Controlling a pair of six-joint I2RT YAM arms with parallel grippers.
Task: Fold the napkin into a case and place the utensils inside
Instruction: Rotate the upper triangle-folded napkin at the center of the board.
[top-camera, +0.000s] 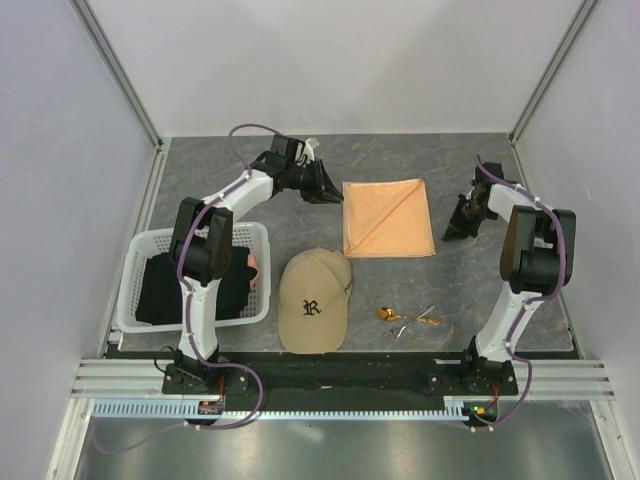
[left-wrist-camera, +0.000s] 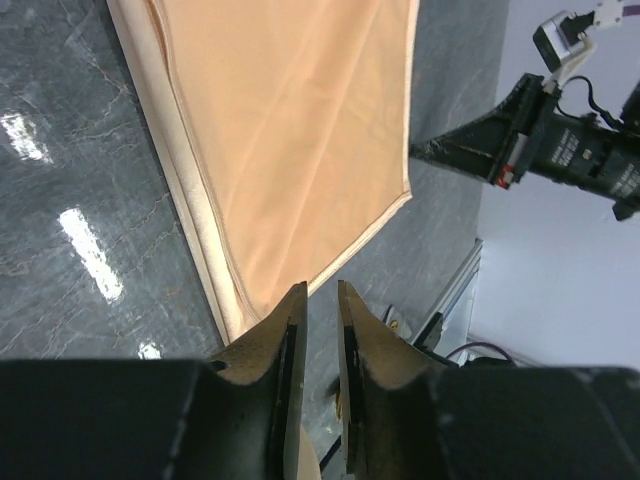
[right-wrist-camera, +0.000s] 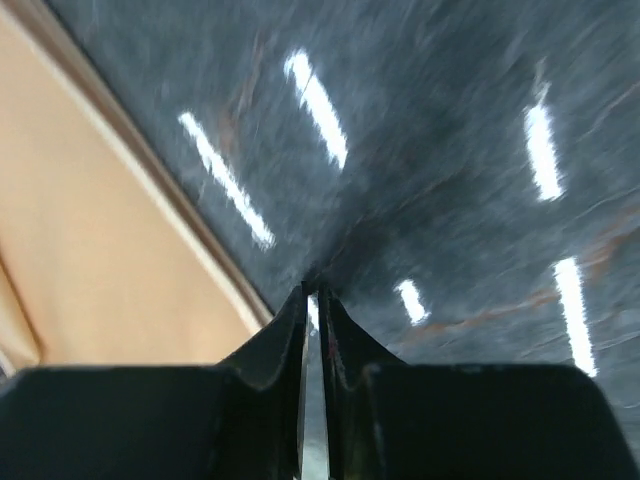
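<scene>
The peach-orange napkin (top-camera: 388, 217) lies flat at mid-table with a diagonal fold line across it. In the left wrist view the napkin (left-wrist-camera: 290, 130) shows a doubled hem along its left edge. My left gripper (top-camera: 325, 190) hovers just off the napkin's far left corner. Its jaws (left-wrist-camera: 320, 290) stand a narrow gap apart with nothing between them. My right gripper (top-camera: 455, 230) is beside the napkin's right edge, tips down near the table. In the right wrist view the gripper (right-wrist-camera: 316, 290) is shut and empty, with the napkin (right-wrist-camera: 100, 250) to its left. The utensils (top-camera: 408, 319), a gold spoon (top-camera: 385, 314) and silvery pieces, lie near the front.
A tan baseball cap (top-camera: 314, 300) sits in front of the napkin, left of the utensils. A white basket (top-camera: 135, 270) at the left holds a black cloth (top-camera: 160, 285). White walls and metal rails enclose the grey table.
</scene>
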